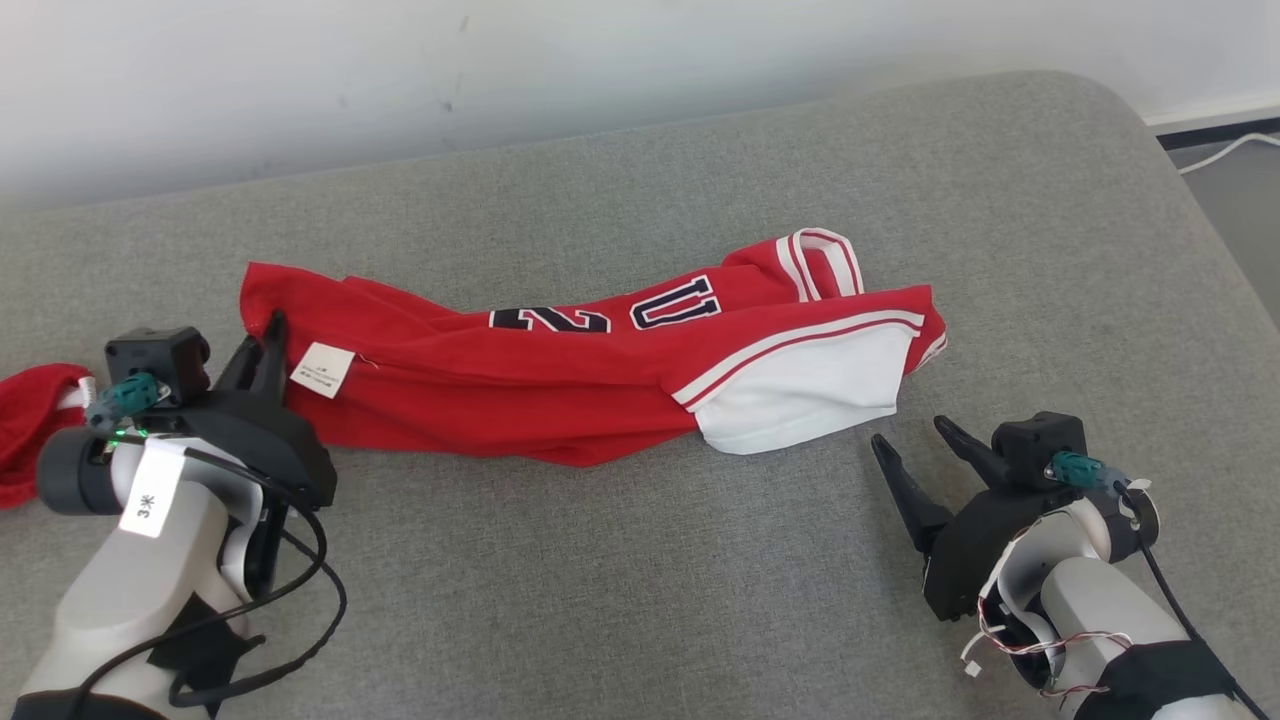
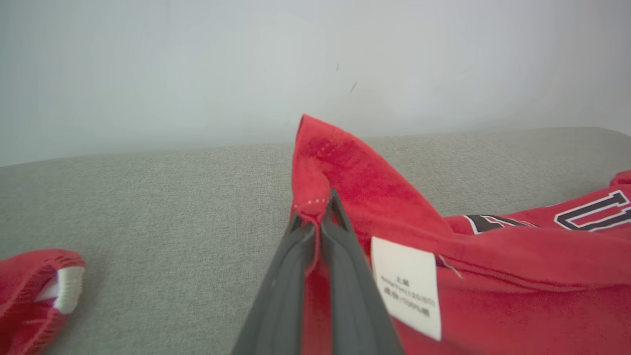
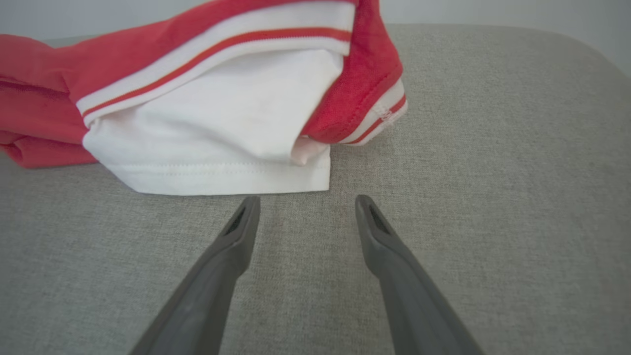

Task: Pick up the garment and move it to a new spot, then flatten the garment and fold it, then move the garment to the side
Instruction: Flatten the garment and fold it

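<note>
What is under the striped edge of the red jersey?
A white fabric layer sticks out from under the red jersey, lying on the grey cushion. How far it reaches inside is covered.

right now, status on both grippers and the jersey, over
Left gripper shut on jersey corner. Right gripper open, short of the white sleeve. Jersey bunched lengthwise on grey cushion, not flat. Second red garment far left, apart.

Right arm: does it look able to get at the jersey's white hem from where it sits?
Probably yes. The right gripper stands open just short of the white hem, fingers aimed at it, with only grey cushion between them and nothing in the way.
</note>
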`<state>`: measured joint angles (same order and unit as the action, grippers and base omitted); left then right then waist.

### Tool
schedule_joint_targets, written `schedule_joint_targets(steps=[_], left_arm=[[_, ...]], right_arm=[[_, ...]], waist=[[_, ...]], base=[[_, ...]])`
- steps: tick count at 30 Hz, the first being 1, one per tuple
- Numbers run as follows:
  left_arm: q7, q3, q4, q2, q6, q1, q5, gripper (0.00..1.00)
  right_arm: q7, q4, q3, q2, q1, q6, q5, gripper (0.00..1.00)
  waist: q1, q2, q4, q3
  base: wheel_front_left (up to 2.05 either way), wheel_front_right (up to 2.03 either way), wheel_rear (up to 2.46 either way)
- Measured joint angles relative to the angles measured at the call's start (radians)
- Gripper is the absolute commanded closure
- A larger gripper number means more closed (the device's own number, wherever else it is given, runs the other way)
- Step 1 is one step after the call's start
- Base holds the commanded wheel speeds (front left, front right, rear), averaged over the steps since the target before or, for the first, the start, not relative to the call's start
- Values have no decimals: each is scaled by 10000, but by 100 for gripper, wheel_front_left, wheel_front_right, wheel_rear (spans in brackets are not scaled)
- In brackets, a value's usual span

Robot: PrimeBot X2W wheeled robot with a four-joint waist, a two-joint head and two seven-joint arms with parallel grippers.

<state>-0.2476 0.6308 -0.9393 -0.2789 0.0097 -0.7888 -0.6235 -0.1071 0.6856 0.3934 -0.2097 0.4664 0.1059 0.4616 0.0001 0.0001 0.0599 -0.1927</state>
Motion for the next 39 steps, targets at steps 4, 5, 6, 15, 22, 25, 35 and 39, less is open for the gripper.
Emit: schedule_joint_targets(steps=[4,5,6,15,22,25,35,39], left_arm=[[-27,50,61,161,0,1,105,100],[-27,61,94,228,-2,1,167,100],[-27,67,123,280,-2,3,221,100],[-40,221,393,591,-2,-1,366,100],[-40,194,573,570,-2,-1,433,100],[-40,176,650,570,-2,-1,439,100],[-40,102,518,550,-17,46,458,100],[-40,44,470,493,-29,412,458,100]], right_arm=[[12,184,98,-96,167,-2,-219,0],[17,238,56,-123,233,-2,-221,0],[58,336,100,-150,349,-4,-245,0],[604,1273,136,-86,1192,-38,-326,0],[809,1820,196,157,1395,-48,-311,0],[817,1946,222,174,1531,-46,-311,88],[566,2182,81,370,1621,86,182,100],[209,1908,-278,389,1042,174,884,100]], waist=[[0,0,-31,31],[0,0,-64,29],[0,0,-100,23],[0,0,-497,-133],[-1,0,-691,-258],[0,0,-725,-357],[-1,0,-699,-287],[-1,0,-658,-20]], base=[[0,0,0],[0,0,0],[0,0,0],[0,0,0],[0,0,0],[0,0,0],[0,0,0],[0,0,0]])
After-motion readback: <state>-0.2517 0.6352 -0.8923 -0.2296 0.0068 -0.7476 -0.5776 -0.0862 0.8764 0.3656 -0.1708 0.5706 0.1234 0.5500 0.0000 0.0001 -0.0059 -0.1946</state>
